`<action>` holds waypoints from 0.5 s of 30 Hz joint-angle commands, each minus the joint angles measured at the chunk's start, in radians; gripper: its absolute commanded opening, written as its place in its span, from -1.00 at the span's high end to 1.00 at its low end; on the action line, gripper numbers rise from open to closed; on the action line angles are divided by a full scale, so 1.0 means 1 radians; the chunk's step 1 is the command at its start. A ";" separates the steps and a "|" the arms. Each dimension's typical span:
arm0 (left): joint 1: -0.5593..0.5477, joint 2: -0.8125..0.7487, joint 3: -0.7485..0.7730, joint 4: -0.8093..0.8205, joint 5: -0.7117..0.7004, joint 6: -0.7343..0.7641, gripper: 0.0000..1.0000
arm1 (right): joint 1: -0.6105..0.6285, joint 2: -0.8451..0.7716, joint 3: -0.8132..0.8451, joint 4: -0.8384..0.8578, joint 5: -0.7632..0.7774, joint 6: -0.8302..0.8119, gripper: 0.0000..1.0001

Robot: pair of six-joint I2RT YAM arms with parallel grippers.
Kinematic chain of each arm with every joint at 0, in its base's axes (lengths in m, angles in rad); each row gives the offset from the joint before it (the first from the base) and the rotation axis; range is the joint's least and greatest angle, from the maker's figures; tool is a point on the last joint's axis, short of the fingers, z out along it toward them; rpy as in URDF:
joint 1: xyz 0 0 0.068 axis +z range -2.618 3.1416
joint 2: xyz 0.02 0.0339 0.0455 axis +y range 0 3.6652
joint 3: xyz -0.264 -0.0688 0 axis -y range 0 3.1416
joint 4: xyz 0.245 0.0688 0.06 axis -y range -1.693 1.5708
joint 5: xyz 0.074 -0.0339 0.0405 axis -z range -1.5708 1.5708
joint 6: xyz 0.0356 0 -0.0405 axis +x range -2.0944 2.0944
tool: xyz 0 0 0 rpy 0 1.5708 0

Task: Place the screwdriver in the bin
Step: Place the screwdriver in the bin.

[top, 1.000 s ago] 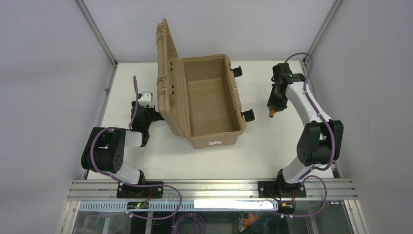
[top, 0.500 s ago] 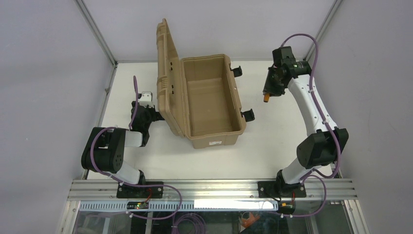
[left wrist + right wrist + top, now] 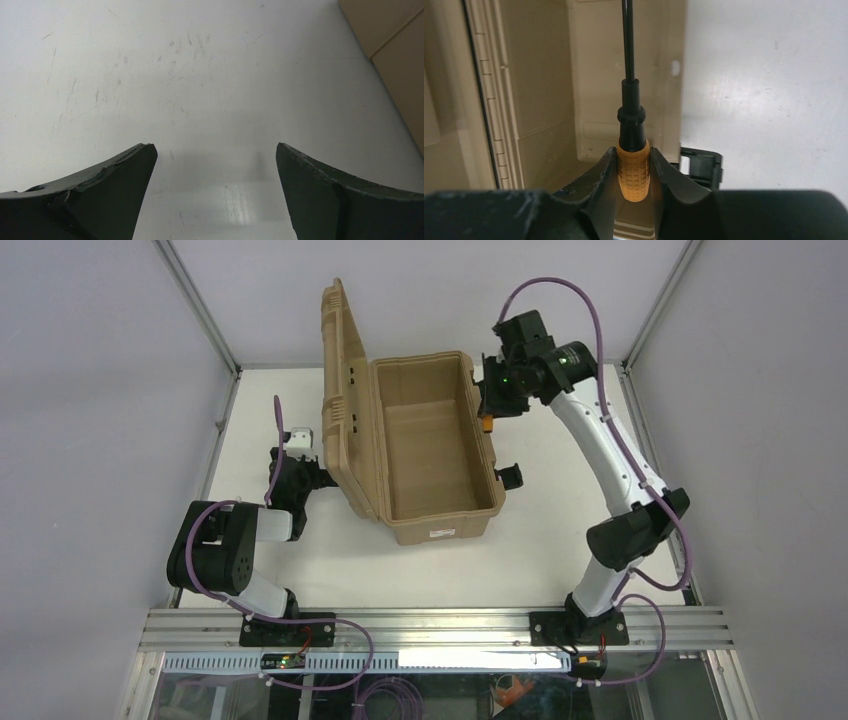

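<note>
Near the tabletop's far edge the right gripper (image 3: 634, 167) pinched the screwdriver (image 3: 631, 120) by its orange handle over the right wall of the open bin (image 3: 437, 521), seemingly to drop it inside, while the left gripper (image 3: 214, 150) rested with fingers spread

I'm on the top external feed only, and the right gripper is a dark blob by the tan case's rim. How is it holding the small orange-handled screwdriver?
Observer: The right wrist view shows the right gripper shut on the small orange-handled screwdriver, with both fingers on the ribbed handle.
Operator: Which way does the shaft point?
Observer: The thin black shaft runs straight out ahead of the fingers. The inner wall of the open tan plastic hard case is behind it.
Operator: And the left gripper?
Observer: In the left wrist view the left gripper is open. Only the white table shows between its fingers.
</note>
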 commanded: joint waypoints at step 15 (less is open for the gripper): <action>0.011 -0.031 -0.003 0.030 0.017 -0.008 -0.98 | 0.195 0.221 0.084 0.056 0.004 0.060 0.65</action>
